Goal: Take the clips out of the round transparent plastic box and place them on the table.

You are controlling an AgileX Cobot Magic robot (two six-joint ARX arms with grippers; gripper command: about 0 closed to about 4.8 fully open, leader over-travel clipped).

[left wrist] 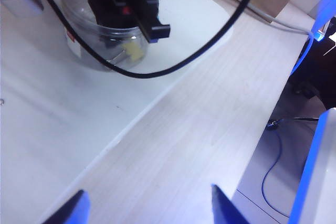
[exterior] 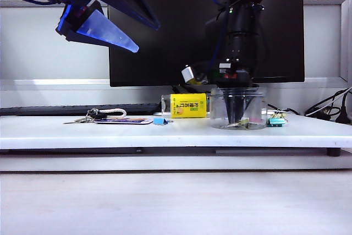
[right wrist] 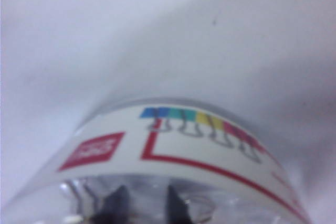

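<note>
Beside jar (exterior: 237,108): yellow container (exterior: 189,105), maybe touching.

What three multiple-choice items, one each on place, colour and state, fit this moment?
1. Where is the right gripper?
A. inside the round transparent plastic box
B. over the keys
C. off the table

2. What colour is the container left of the box?
A. green
B. yellow
C. red

3. How is the left gripper?
A. shut on a clip
B. open, holding nothing
C. resting on the table

A: its fingers reach down within the clear wall.
B: its label is yellow.
B: its fingers stand apart, raised.
</note>
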